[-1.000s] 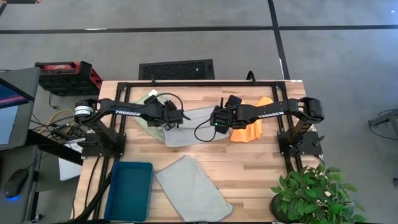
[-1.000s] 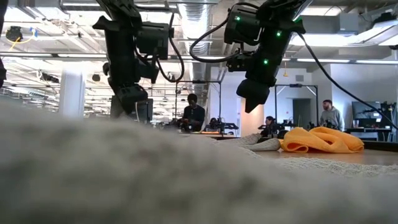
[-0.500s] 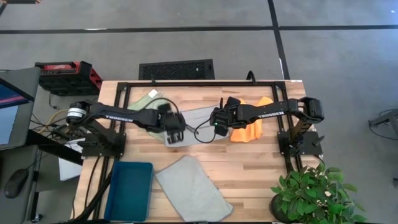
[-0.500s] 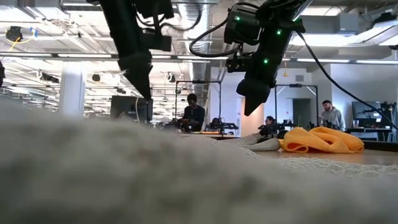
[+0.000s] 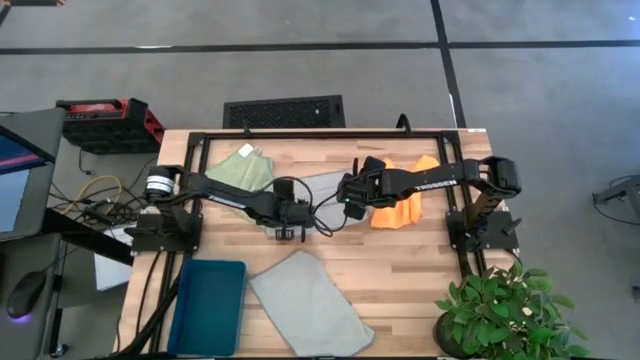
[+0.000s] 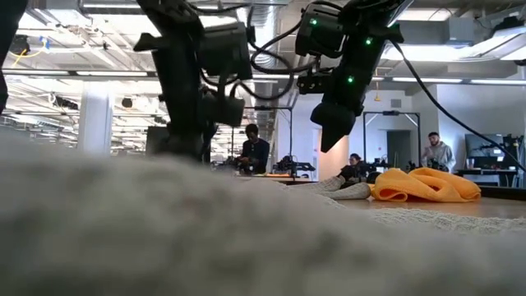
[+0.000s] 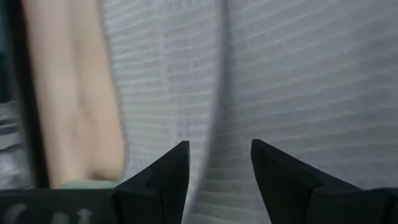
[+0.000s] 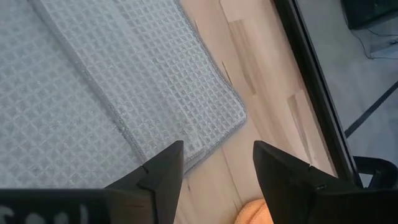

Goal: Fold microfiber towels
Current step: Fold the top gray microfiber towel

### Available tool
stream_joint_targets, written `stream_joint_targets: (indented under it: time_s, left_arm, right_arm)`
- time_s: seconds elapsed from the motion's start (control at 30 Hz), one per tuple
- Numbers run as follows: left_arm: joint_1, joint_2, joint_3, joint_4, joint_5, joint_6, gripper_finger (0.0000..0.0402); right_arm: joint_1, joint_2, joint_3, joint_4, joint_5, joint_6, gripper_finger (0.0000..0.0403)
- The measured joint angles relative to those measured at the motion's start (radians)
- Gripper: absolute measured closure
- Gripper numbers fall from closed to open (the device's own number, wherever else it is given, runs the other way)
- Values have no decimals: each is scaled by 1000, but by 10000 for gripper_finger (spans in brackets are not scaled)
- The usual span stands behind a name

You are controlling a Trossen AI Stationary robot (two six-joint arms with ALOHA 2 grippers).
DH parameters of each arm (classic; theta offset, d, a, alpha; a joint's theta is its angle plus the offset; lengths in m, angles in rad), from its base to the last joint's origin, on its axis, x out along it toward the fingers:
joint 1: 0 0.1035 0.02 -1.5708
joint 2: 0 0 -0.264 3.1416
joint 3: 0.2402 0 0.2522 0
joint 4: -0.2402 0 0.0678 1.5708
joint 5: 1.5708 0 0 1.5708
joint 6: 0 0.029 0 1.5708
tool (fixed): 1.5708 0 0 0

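A pale grey-blue towel (image 5: 322,185) lies flat at the table's middle; it also shows in the left wrist view (image 7: 298,74) and the right wrist view (image 8: 93,93). My left gripper (image 5: 288,232) (image 7: 219,146) is open, low over the towel's near part, astride a seam or fold line. My right gripper (image 5: 343,200) (image 8: 217,149) is open and hangs above the towel's right corner (image 8: 233,118). A light green towel (image 5: 243,167) lies at the far left, a crumpled orange towel (image 5: 400,212) at the right, and a second grey-blue towel (image 5: 310,300) near the front edge. My left gripper's open fingers point down close over the grey-blue towel; I cannot tell whether they touch it.
A teal bin (image 5: 208,305) stands at the front left corner. A potted plant (image 5: 510,315) stands off the front right corner. In the low view the front towel (image 6: 205,238) fills the foreground, and people stand in the room behind.
My left gripper has gone toward the table's near edge and somewhat to the right, along the grey-blue towel, and has come lower. My right gripper has kept still.
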Motion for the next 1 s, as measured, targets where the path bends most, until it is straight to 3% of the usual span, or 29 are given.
stream_joint_targets:
  time_s: [0.1, 0.43, 0.8, 1.0]
  left_arm:
    - [15, 17, 0, -1, -72, 0, 236]
    - [108, 44, 0, 41, -95, 8, 236]
    - [203, 38, 1, 75, -87, -89, 236]
    - [260, 38, 1, 74, -16, -204, 236]
  right_arm:
    - [0, 0, 0, 5, 1, 0, 187]
    - [0, 0, 0, 19, 2, 8, 187]
    - [0, 0, 0, 26, -2, 8, 187]
    - [0, 0, 0, 27, -44, 8, 187]
